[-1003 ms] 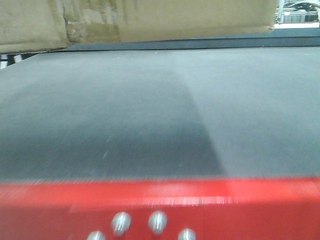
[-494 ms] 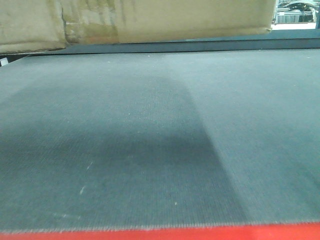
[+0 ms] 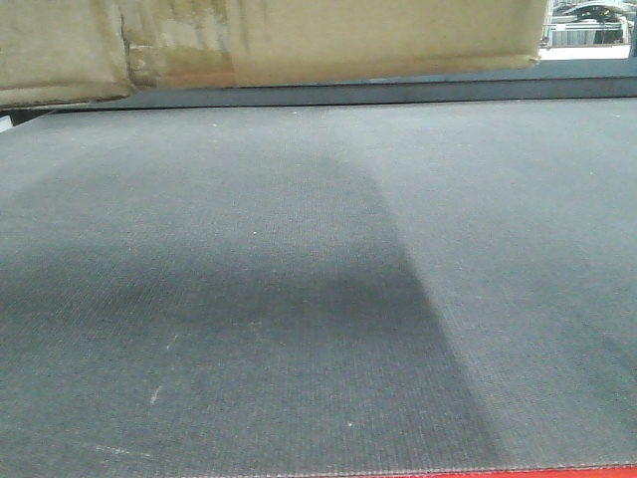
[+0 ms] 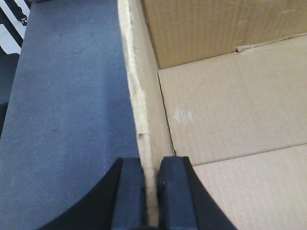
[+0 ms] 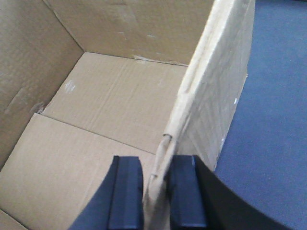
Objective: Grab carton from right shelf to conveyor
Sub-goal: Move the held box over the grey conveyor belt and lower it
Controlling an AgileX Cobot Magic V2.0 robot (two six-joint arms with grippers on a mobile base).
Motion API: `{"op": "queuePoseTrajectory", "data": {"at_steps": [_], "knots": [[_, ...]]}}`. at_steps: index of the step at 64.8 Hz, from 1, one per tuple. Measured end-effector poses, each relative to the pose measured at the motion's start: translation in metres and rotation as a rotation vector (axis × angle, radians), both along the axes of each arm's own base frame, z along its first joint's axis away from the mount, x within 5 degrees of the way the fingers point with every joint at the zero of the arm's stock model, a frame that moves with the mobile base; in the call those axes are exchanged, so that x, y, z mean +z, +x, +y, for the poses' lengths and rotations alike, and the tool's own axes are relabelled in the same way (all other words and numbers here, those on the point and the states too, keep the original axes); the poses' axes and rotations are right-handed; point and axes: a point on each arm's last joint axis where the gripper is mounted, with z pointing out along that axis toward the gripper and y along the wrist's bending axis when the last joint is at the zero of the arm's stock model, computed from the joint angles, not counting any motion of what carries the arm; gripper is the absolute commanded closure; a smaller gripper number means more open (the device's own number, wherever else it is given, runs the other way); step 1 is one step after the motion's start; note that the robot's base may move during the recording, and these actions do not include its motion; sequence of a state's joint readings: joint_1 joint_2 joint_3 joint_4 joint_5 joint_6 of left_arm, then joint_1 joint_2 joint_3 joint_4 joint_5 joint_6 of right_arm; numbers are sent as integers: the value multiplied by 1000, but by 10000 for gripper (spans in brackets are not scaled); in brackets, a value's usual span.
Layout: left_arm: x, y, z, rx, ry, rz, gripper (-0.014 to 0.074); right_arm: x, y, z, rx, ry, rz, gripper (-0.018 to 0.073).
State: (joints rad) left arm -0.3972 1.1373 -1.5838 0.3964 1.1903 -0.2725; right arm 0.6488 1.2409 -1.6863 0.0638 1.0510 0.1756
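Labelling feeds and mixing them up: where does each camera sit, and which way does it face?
Front-facing: low beside the conveyor, looking across it to the carton; no robot parts.
Left wrist: above the left gripper, looking down at a clamped carton wall.
Right wrist: above the right gripper, clamped on another wall.
Both wrist views share the carton's inside and the conveyor.

The belt (image 3: 318, 299) fills the front view. It is dark grey and finely ribbed, with a darker shadow patch running from centre down to 6 o'clock. A few pale specks (image 3: 154, 394) lie on it at 7 o'clock, and a thin red strip (image 3: 557, 472) edges it at 5 o'clock. The carton (image 3: 348, 35) spans 10 to 1 o'clock at the belt's far side. Whether its base touches the belt cannot be told.
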Motion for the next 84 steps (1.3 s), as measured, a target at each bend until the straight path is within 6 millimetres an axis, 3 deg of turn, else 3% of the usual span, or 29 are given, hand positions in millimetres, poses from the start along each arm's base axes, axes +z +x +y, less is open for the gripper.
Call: {"op": "queuePoseTrajectory", "data": {"at_steps": [43, 56, 73, 84], "knots": [[1, 1, -1, -5, -3, -15, 602, 0, 1, 1, 1, 4, -2, 628], [0, 10, -12, -68, -80, -33, 602, 0, 6, -5, -37, -4, -13, 628], [-26, 65, -42, -130, -124, -4, 602, -22, 56, -23, -192, -66, 50, 628], [-48, 97, -54, -133, -97, 28, 602, -56, 101, -19, -232, -130, 143, 628]]}}
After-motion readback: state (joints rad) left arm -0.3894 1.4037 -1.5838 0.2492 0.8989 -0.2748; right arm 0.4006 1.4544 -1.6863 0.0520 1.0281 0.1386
